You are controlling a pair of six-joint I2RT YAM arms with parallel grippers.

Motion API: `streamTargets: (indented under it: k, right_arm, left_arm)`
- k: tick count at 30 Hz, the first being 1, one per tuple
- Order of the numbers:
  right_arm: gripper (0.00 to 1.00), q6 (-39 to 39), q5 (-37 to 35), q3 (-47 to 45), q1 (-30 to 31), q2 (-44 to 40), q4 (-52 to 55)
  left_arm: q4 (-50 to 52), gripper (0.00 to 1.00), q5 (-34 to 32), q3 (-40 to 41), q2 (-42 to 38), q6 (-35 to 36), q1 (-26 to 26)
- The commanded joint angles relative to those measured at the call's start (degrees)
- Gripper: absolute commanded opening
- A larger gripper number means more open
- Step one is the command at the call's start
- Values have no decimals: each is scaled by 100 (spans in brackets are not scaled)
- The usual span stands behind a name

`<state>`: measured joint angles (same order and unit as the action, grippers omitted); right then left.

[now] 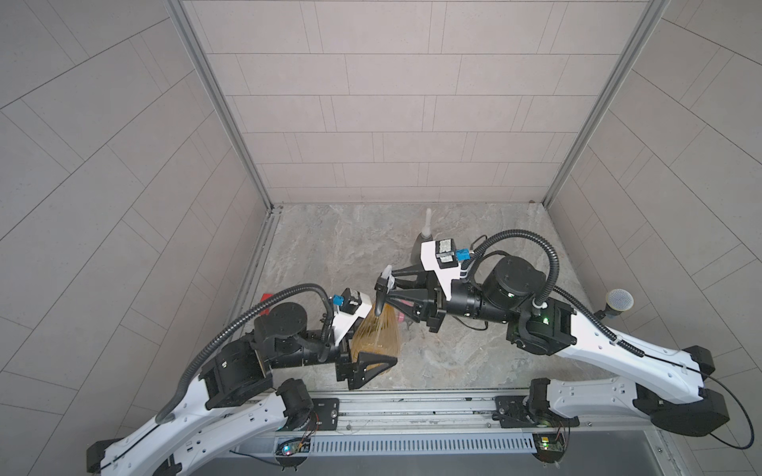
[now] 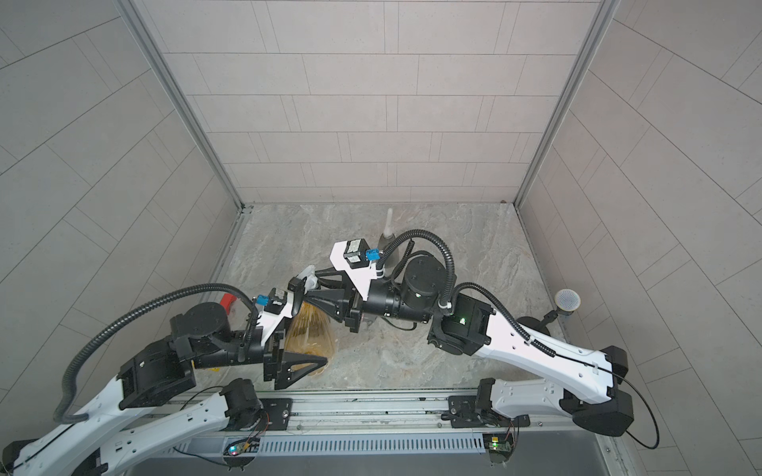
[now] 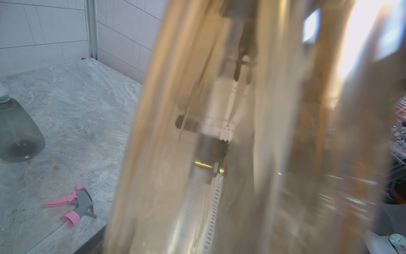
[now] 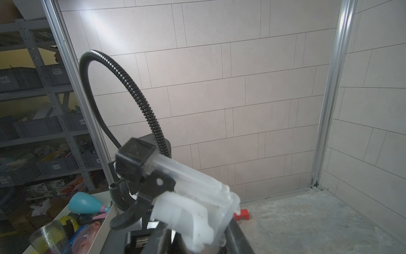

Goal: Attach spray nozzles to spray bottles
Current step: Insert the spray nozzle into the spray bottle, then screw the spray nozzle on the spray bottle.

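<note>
Here the left tool [image 1: 381, 344], spread wide, grips the orange-amber bottle [image 1: 383, 329] near the worktop's [image 1: 474, 354] front edge. The right tool [image 1: 387, 287], partly closed, pinches the black-and-white nozzle [image 1: 385, 276] right at that bottle's neck.

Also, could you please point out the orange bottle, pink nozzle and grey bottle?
orange bottle [image 1: 379, 338]: in a top view, side wall
pink nozzle [image 3: 70, 215]: left wrist view, screw cap
grey bottle [image 3: 19, 132]: left wrist view, body

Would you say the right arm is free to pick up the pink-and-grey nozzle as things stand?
Probably not yet: the right gripper is closed on the black-and-white nozzle above the amber bottle. The pink-and-grey nozzle lies uncovered on the table close by.
</note>
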<state>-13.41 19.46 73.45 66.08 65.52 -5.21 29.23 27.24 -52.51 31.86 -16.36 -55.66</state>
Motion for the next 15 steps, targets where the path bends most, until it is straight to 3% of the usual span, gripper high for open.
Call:
streamTargets:
  k: [1, 8, 15]
  right_arm:
    - [26, -5, -324, -109, 194, -18, 273]
    - [24, 5, -1039, -37, 571, 110, 764]
    - [28, -233, -3239, 69, 1570, 408, 1145]
  left_arm:
    - [-609, 0, -568, -386, -152, -122, 2]
    - [-106, 0, -964, -872, 52, 301, 1]
    - [-376, 0, -1659, -723, -48, 471, -3]
